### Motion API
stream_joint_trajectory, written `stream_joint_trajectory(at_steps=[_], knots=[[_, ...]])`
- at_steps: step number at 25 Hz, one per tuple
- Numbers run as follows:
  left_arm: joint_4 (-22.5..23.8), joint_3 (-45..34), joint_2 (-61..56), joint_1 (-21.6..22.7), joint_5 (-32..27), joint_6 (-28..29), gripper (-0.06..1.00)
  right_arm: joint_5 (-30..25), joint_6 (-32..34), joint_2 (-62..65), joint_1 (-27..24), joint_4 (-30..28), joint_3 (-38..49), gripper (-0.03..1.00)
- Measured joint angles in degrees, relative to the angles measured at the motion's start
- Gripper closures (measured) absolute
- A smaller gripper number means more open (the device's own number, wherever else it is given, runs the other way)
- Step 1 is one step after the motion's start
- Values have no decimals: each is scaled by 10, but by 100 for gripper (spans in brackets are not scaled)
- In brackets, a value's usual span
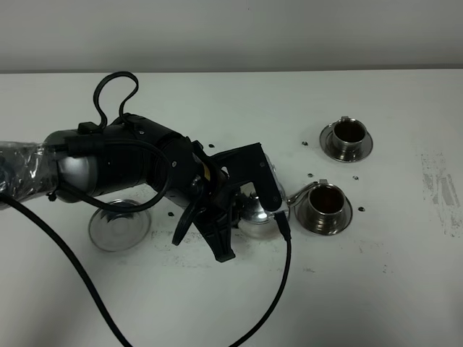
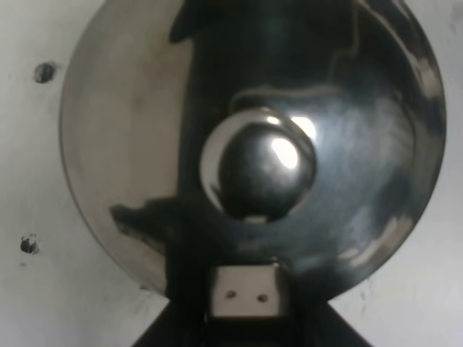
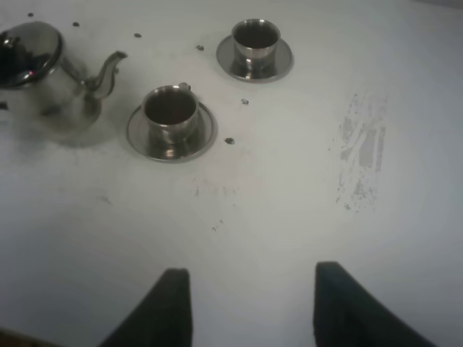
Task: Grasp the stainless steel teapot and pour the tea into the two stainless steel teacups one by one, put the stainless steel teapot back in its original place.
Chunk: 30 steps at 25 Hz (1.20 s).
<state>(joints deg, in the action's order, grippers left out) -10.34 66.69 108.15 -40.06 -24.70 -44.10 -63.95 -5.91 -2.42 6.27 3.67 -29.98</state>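
My left gripper (image 1: pixel 248 215) is shut on the stainless steel teapot (image 1: pixel 257 211), gripping it from the handle side. The pot stays upright, and its thin spout (image 1: pixel 298 193) reaches toward the near teacup (image 1: pixel 324 206). In the left wrist view the domed lid (image 2: pixel 145 130) and its knob (image 2: pixel 259 170) fill the picture. The far teacup (image 1: pixel 347 137) stands behind, on its own saucer. Both cups show brownish tea (image 3: pixel 171 107) inside. The right wrist view holds the teapot (image 3: pixel 43 76) and both cups (image 3: pixel 255 40). My right gripper (image 3: pixel 246 303) hangs open over bare table.
An empty round steel saucer (image 1: pixel 119 225) lies under the left arm, left of the teapot. A black cable (image 1: pixel 278 289) trails from the left wrist toward the front edge. Small dark specks dot the white table (image 1: pixel 405 289), and a scuffed patch (image 1: pixel 441 191) marks its right side.
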Motion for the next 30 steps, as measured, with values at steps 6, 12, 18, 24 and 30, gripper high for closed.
stream_joint_trajectory(at_steps=[6,12,18,24,30], knots=[[-8,-2,6,0,1,32,75,0,0,0,0,0,0,58],[3,-2,-46,22,-26,84,75,0,0,0,0,0,0,58],[84,-2,-93,85,-96,235,75,0,0,0,0,0,0,58],[94,-13,-122,143,-162,283,75,0,0,0,0,0,0,58],[96,-70,-152,181,-148,287,75,0,0,0,0,0,0,58]])
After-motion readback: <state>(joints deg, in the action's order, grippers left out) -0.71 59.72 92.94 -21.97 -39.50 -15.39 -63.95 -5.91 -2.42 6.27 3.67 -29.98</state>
